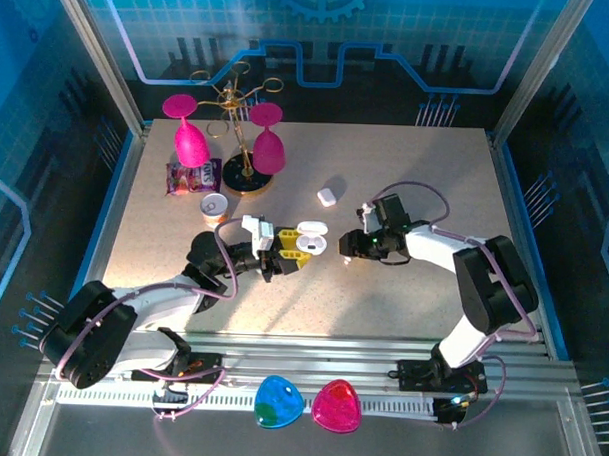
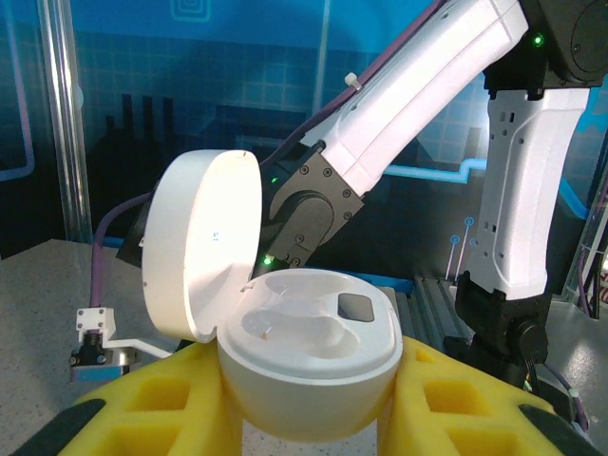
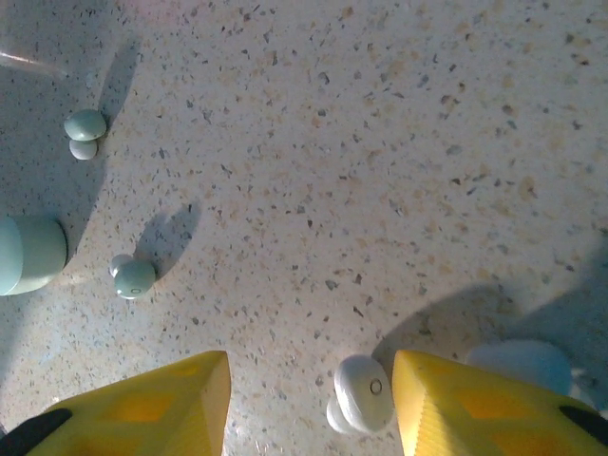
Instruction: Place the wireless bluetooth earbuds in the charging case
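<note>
The white charging case (image 2: 309, 351) stands with its lid (image 2: 204, 242) swung open and both moulded wells empty. My left gripper (image 2: 304, 404) is shut on its rounded base, one yellow finger on each side. From above, the same case (image 1: 310, 238) sits just ahead of the left gripper (image 1: 287, 252). My right gripper (image 3: 309, 404) is open and low over the table. One white earbud (image 3: 361, 392) lies between its yellow fingers (image 3: 456, 408), close to the right-hand one. Another whitish bud (image 3: 527, 366) is partly hidden behind that finger. From above, the right gripper (image 1: 352, 245) faces the case.
Two mint earbuds (image 3: 85, 128) (image 3: 133, 277) and a mint case (image 3: 28, 255) lie to the left in the right wrist view. A closed white case (image 1: 328, 196), a gold rack (image 1: 238, 116) with pink glasses (image 1: 191, 139), a purple packet (image 1: 191, 176) and a small can (image 1: 214, 207) stand further back.
</note>
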